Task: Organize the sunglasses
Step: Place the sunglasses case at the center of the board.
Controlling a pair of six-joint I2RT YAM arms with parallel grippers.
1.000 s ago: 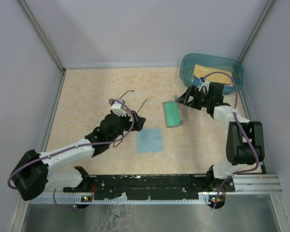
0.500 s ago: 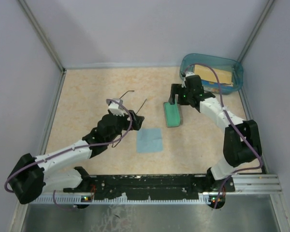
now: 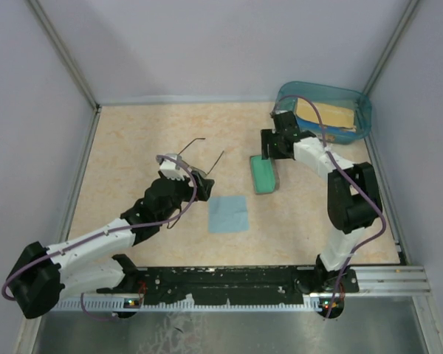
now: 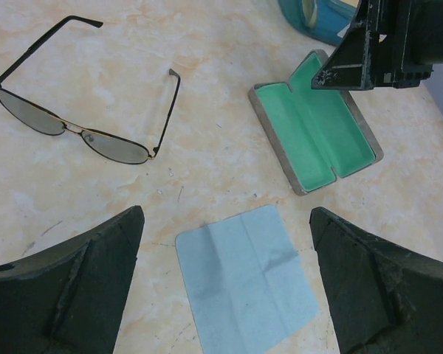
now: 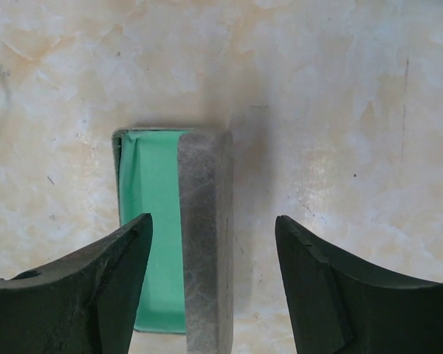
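Note:
The sunglasses (image 4: 80, 131) lie unfolded on the table, lenses down-left and temple arms spread; in the top view only their thin temple arms (image 3: 190, 142) show past my left wrist. My left gripper (image 4: 225, 215) is open and empty, hovering by the glasses and the light blue cloth (image 4: 247, 276). The grey case (image 4: 315, 122) lies open with its green lining up (image 3: 263, 175). My right gripper (image 5: 213, 219) is open and empty over the case's far end (image 3: 269, 145), its jaws either side of the grey lid (image 5: 207, 251).
The cloth (image 3: 229, 214) lies flat between the arms. A translucent blue bin (image 3: 358, 103) holding a tan object stands at the back right corner. Walls close the table at left, back and right.
My right gripper has turned and come down a little over the case's far end. My left gripper has drawn back slightly to the left. The glasses, cloth and case stay put.

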